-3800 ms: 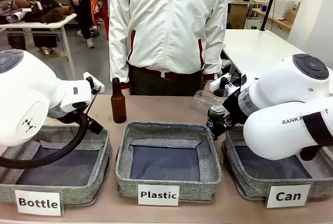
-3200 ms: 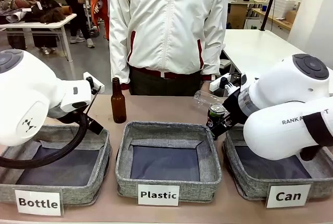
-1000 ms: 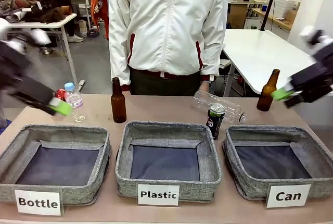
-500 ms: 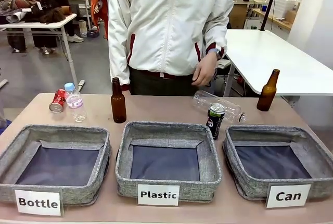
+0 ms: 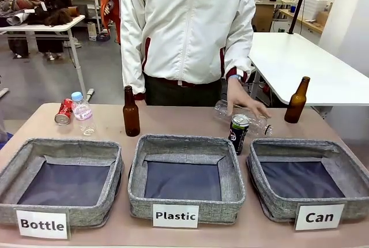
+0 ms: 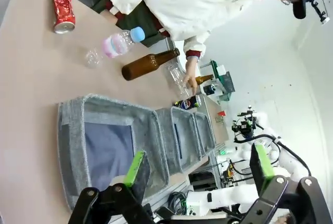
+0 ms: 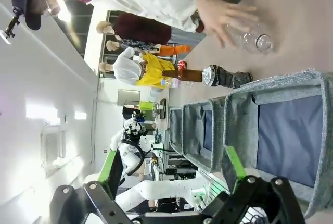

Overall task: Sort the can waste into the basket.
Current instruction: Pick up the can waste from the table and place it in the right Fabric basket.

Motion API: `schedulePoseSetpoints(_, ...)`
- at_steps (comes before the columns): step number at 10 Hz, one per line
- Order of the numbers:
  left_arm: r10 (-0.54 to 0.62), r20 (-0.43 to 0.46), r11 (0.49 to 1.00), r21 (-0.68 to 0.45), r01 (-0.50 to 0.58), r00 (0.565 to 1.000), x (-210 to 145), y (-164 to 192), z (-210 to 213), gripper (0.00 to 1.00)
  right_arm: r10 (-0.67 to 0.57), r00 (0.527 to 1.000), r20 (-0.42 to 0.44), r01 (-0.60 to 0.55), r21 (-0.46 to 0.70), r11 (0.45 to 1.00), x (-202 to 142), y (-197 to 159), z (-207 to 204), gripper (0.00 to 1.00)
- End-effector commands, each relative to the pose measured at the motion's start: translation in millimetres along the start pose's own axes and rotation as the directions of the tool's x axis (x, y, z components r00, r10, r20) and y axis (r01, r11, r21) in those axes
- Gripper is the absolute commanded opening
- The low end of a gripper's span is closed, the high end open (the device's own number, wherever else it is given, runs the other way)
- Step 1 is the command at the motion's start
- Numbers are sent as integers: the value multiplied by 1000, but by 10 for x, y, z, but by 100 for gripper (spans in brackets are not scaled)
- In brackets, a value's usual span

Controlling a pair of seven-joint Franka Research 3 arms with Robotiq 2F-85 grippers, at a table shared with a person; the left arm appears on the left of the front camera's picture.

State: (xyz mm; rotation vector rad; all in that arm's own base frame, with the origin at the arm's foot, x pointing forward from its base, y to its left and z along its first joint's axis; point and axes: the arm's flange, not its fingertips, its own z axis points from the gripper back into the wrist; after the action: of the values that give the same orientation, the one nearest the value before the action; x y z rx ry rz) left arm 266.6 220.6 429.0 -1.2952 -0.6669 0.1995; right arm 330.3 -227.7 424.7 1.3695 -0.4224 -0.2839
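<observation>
Front view: crushed red metal can [image 5: 63, 111] lying on its side at the far left of the tan table [image 5: 184, 122], just beside a small clear plastic bottle with a blue cap [image 5: 82, 113]. Tall black metal can [image 5: 238, 133] upright on the tabletop, just behind the far right corner of the grey fabric tray labelled "Plastic" [image 5: 176, 202] and near the far left corner of the grey fabric basket labelled "Can" [image 5: 271, 200], blue-lined, at the right end of the row. Grey fabric tray labelled "Bottle" [image 5: 112, 173] at the left end. Person's hand [image 5: 248, 101] spread over a larger clear plastic bottle [image 5: 226, 109] lying just behind the black can, contact not clear. One brown glass bottle [image 5: 131, 112] upright behind the middle tray's left corner, a second brown glass bottle [image 5: 297, 101] upright at the far right. Left wrist view: left gripper [image 6: 199, 164] with green-padded fingers wide apart, clamped on nothing, looking along the row of trays with the "Bottle" tray nearest and the red can on the bare tabletop beyond. Right wrist view: right gripper [image 7: 173, 164] likewise spread wide and gripping nothing, the "Can" basket nearest, the black can standing on the table just past its corner.
</observation>
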Motion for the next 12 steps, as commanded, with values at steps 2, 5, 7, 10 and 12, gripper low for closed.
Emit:
schedulePoseSetpoints(2,-37,-22,999,9,38,999,-31,-51,72,100,22,1000,-21,-22,-3,1000,-34,44,20,100)
schedulePoseSetpoints(5,-194,-130,953,209,219,972,-29,-436,-137,100,22,1000,-21,-22,-3,1000,-34,44,20,100)
schedulePoseSetpoints(7,-167,-231,893,377,246,959,272,-640,-461,100,22,1000,-21,-22,-3,1000,-34,44,20,100)
schedulePoseSetpoints(10,-114,-399,717,601,354,910,772,-802,-1180,100,22,1000,-21,-22,-3,1000,-34,44,20,100)
schedulePoseSetpoints(12,-164,-376,692,615,378,912,801,-925,-1500,100,22,1000,-21,-22,-3,1000,-34,44,20,100)
